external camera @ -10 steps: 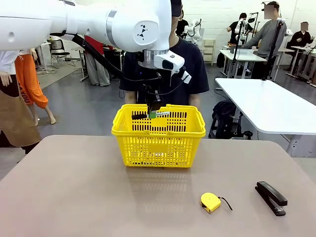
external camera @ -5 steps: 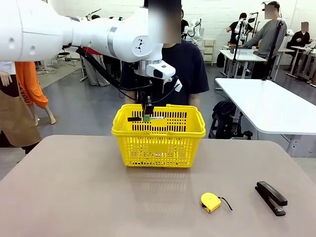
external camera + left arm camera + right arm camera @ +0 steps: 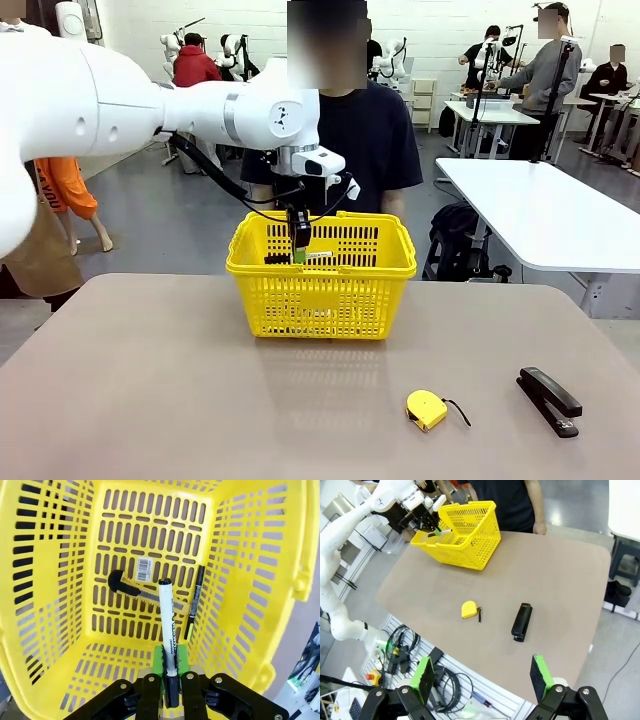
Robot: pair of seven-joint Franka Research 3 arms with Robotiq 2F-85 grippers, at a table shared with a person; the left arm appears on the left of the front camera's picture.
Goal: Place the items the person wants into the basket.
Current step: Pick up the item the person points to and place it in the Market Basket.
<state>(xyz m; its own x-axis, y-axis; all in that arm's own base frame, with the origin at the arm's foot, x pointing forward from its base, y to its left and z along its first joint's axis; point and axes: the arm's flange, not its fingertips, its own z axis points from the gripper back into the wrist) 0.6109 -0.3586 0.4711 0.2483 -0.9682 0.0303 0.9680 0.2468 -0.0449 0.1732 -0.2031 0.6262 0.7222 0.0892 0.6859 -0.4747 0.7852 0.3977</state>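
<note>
**Marker held inside the basket**

The table (image 3: 150,400) carries the yellow basket (image 3: 320,290) at its far edge, with the person (image 3: 375,130) standing just behind it. The left arm reaches in from the left, and its fingers (image 3: 171,662) clench the white-barrelled marker (image 3: 167,625) down inside the basket. On the basket floor lie the utility knife (image 3: 132,586) and, just beside it, the thin pen (image 3: 194,602). Well apart, near the front right, rest the stapler (image 3: 548,400) and the tape measure (image 3: 427,409). The right gripper (image 3: 482,680) hangs spread wide, grasping nothing.
</note>
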